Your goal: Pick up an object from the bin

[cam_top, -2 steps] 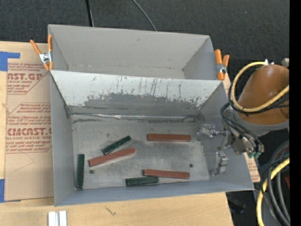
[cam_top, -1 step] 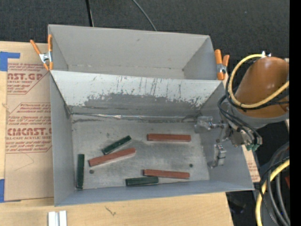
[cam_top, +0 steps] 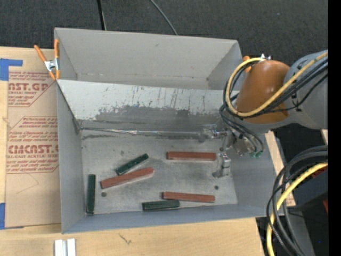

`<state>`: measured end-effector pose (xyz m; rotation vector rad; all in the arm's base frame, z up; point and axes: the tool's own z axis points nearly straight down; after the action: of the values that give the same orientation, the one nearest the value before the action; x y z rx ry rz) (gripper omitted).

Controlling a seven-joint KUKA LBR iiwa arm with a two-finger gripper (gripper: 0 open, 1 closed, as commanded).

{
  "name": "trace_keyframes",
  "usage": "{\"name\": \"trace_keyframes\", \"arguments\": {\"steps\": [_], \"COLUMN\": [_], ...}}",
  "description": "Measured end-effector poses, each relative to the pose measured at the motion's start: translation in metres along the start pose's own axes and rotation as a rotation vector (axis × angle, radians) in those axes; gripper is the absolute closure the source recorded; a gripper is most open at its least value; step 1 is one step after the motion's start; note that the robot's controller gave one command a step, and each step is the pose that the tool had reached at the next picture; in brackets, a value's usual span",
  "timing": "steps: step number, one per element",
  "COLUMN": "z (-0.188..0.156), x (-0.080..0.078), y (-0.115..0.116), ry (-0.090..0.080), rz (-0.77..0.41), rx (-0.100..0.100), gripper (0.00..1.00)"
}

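My gripper (cam_top: 222, 167) hangs low over the right side of the bin floor, its metal fingers pointing down. Just left of it lies a reddish-brown stick (cam_top: 191, 156), its right end close to the fingers; nothing shows between them. Another reddish-brown stick (cam_top: 188, 197) lies flat below the gripper, near the front wall.
A dark green stick (cam_top: 160, 206) lies by the front wall, another (cam_top: 132, 164) sits left of centre above a longer reddish-brown stick (cam_top: 127, 178), and a third green one (cam_top: 91, 193) stands along the left wall. The arm with its orange cover and cables comes in from the right.
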<state>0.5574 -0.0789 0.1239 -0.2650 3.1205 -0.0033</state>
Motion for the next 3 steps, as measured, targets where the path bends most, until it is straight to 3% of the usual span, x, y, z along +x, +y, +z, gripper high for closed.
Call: {"name": "trace_keyframes", "arguments": {"steps": [1,2,3], "z": [0.0469,0.0468,0.0468], "x": [0.0022,0.0020,0.0019], "y": [-0.0453,-0.0449,-0.0449], "ry": [0.008,0.008,0.008], "rz": [-0.041,-0.042,-0.042], "rx": [-0.003,-0.003,-0.003], "gripper": [1.00,0.00,0.00]}}
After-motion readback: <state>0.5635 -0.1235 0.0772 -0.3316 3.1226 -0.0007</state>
